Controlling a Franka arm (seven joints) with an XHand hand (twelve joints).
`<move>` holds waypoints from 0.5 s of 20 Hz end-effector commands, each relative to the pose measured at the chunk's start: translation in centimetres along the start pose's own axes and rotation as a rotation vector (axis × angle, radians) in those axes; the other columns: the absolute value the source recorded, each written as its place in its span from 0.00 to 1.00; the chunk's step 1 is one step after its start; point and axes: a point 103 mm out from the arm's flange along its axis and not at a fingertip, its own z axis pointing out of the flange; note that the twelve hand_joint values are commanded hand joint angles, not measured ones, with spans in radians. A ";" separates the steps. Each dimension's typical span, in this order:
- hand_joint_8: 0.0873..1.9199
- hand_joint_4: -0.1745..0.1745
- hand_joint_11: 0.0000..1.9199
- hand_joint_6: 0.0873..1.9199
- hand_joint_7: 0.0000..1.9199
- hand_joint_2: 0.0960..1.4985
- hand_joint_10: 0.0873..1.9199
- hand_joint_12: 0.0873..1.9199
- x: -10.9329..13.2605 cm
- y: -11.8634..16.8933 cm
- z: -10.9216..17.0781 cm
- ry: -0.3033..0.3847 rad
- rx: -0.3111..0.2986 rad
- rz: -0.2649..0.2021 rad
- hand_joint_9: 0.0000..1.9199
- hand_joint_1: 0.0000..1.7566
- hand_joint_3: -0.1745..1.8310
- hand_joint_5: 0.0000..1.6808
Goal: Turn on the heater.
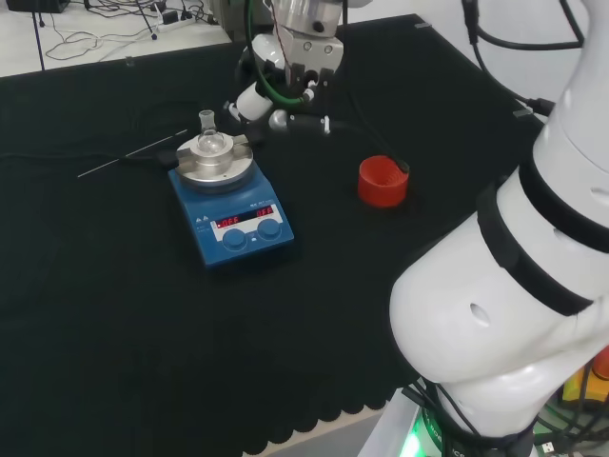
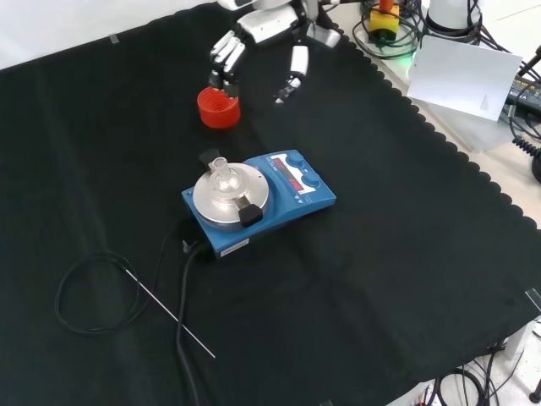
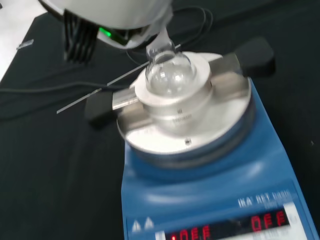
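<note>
Heater [image 2: 262, 201]: blue, centre of the front view on the black worktop [image 2: 406, 279], red display lit | Flask [image 2: 221, 176]: clear, round, seated on the heater's metal top plate | Robot hand [image 2: 262, 38]: top of the front view, fingers relaxed and spread, holding nothing, above a red ribbed ring [image 2: 218, 107], well apart from the heater.

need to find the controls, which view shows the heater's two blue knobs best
The head view: both knobs face the camera on the heater front panel, below the red displays. The front view shows them small and from the side. The wrist view cuts the panel off at the displays, above the knobs.
</note>
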 end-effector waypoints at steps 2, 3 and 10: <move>0.38 0.35 0.24 0.27 0.35 0.36 0.31 0.67 0.3 -6.4 2.7 -0.115 0.096 0.013 0.44 0.53 0.42 0.27; 0.38 0.35 0.25 0.27 0.36 0.36 0.30 0.67 0.3 -6.8 3.0 -0.121 0.106 0.013 0.46 0.53 0.42 0.27; 0.48 0.26 0.48 0.26 0.55 0.39 0.35 0.55 0.4 -9.1 5.2 -0.155 0.196 0.003 0.66 0.58 0.42 0.29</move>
